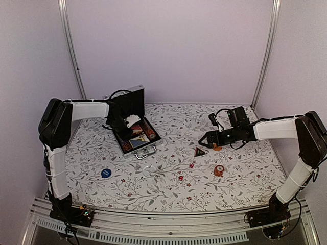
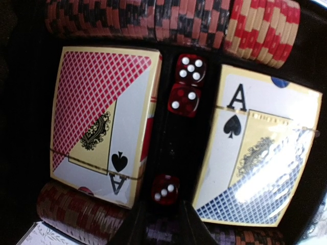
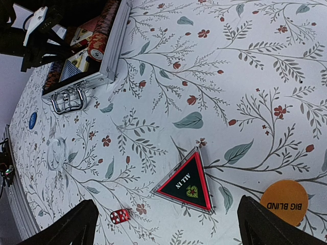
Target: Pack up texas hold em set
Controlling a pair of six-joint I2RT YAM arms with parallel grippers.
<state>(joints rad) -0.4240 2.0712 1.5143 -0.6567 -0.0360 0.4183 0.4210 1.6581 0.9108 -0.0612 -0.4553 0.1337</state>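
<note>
Hovering my left claw (image 2: pixel 166 217) inside the open briefcase (image 1: pixel 134 99), I look straight down on its black lining. Two card decks (image 2: pixel 102 122) lie either side of a middle slot holding three red dice (image 2: pixel 190 69), with chip rows (image 2: pixel 153 18) along both long edges. That claw's tips show only as dark wedges at the bottom of the wrist view, just short of the nearest die, and they are slightly parted. My right claw (image 1: pixel 203 141) hangs well to the right of the case, spread wide and empty, over the triangular ALL IN token (image 3: pixel 187 182), with the orange BIG BLIND token (image 3: pixel 287 202) just beside it. By my reckoning the bulk is packed. Left out are those two tokens, two loose dice (image 1: pixel 191 165), a blue round token (image 1: pixel 106 172) and a clear disc (image 1: pixel 149 170) in front of the case, and a small orange piece (image 1: pixel 218 170) I cannot identify; after that, the lid needs closing.
</note>
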